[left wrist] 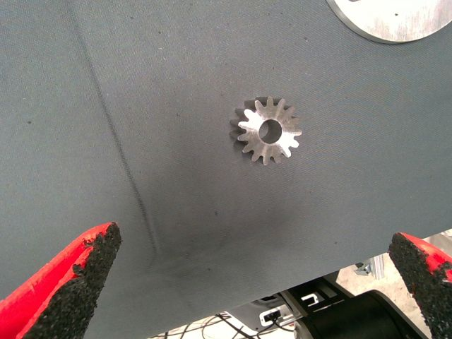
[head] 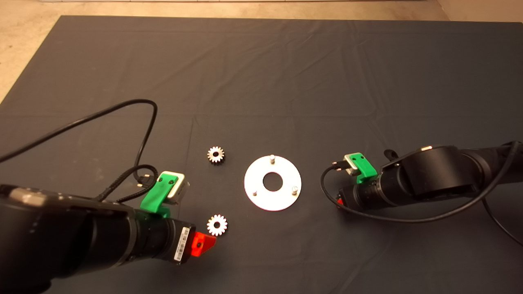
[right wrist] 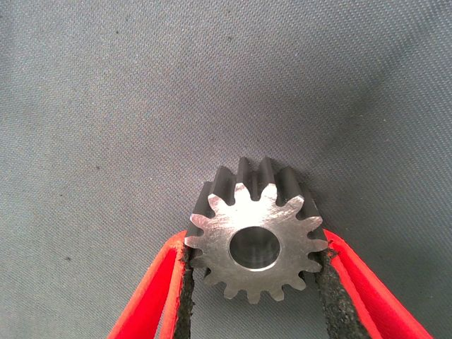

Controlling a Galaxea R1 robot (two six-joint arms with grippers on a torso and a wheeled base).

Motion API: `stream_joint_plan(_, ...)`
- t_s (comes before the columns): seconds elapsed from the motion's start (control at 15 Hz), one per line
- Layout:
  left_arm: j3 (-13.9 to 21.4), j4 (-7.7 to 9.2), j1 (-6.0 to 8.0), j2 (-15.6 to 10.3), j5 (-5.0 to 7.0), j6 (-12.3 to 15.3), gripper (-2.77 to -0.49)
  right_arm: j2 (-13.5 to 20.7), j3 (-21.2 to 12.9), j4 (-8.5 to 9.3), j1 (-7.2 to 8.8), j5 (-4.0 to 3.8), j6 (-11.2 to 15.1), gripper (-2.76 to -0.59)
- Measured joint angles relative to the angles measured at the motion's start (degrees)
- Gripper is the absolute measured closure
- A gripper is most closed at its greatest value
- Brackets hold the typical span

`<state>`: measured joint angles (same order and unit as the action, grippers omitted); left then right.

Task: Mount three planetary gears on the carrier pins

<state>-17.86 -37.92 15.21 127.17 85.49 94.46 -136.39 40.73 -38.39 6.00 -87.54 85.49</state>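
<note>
**Gear one in the grip, pins all bare**

Right tool [right wrist: 254,282] is clamped on one planetary gear [right wrist: 258,244] — its two black pads press the teeth on opposite sides, the bore facing the wrist camera. In the head view that arm sits just to the right of the disc [head: 272,183], its fingers hidden under the wrist, so how high the gear hangs over the dark mat [head: 261,81] cannot be told.

The three carrier pins [head: 271,157] stand upright around the disc's centre hole, and none carries a gear yet. Two more gears lie flat on the mat left of the disc: a far one [head: 215,154] and a near one [head: 217,225]. Left tool [left wrist: 261,282] hovers beside the near gear [left wrist: 266,130] with its fingers spread wide apart, nothing between them.

By my reading, the first install is the step in hand. The next move calls for carrying the held gear over a pin — likely the nearest, on the disc's right side — with the bore turned level and centred before lowering. A tilted bore would probably catch on the pin top.
</note>
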Motion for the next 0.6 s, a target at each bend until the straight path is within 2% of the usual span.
stream_joint_plan(0.4, 0.0, 0.0, 0.0, 0.04, 0.0, 0.01, -2.76, -0.01, -2.57, -0.45, -0.03, -0.2, -0.11, -1.01)
stream_joint_plan(0.6, 0.0, 0.0, 0.02, 0.2, -0.07, 0.0, -2.76, -1.46, -3.96, -0.22, 1.29, -0.55, -0.1, -1.0)
